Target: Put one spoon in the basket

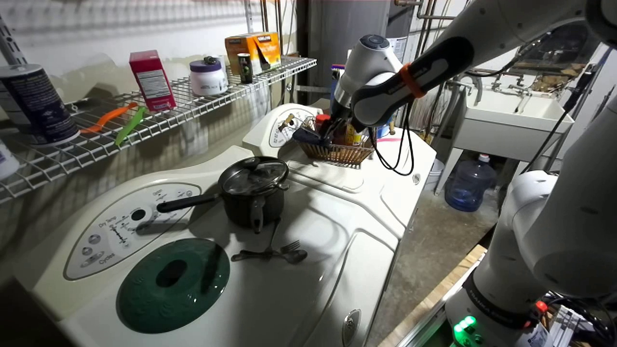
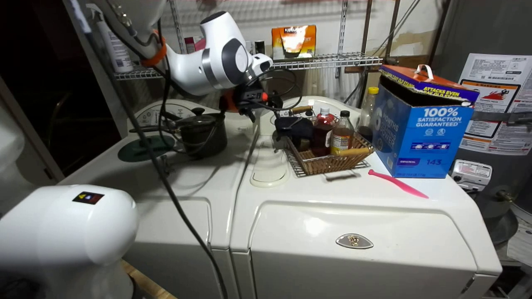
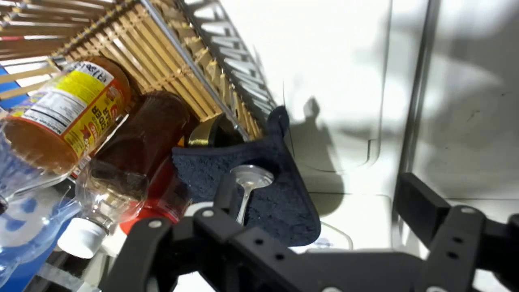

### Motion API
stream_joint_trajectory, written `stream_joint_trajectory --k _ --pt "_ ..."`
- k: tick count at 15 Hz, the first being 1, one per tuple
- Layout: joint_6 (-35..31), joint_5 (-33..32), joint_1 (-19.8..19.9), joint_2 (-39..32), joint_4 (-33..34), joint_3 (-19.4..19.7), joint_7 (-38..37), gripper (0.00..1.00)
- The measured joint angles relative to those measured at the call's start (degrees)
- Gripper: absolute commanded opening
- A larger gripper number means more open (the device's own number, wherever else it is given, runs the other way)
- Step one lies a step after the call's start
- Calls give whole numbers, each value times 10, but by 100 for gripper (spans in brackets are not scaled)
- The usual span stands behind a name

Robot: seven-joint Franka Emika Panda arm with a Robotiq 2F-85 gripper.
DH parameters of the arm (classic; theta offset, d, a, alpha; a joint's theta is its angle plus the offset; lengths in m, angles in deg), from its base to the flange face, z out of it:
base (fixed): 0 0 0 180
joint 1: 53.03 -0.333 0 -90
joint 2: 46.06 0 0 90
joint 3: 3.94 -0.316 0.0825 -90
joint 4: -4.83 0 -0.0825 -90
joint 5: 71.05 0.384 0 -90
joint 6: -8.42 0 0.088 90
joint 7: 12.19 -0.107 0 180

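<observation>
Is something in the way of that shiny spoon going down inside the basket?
Yes, a dark cloth. In the wrist view the spoon lies on it, and the cloth reaches over the rim of the basket. A bottle of dark liquid stands inside, beside the cloth.

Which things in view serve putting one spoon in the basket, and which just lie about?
For the job: spoon in the wrist view, basket, open pincer.
Just lying about: navy cloth, lidded pot, green disc, fork, other spoon, pink utensil, blue box.
</observation>
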Motion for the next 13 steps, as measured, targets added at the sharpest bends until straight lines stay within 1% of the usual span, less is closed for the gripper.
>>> stream_joint_trajectory --k 1,3,5,6,8,10,13 --pt "32 -6 17 28 -15 -28 -7 100" --pt "103 11 79 84 -44 -117 -6 100" --pt "165 59 119 134 -72 -189 14 100" --pt "192 90 129 158 -84 -213 29 100" --pt "235 146 135 202 -103 -240 67 100" --pt "253 185 135 239 -121 -249 106 100" --pt "257 195 136 263 -135 -249 120 100"
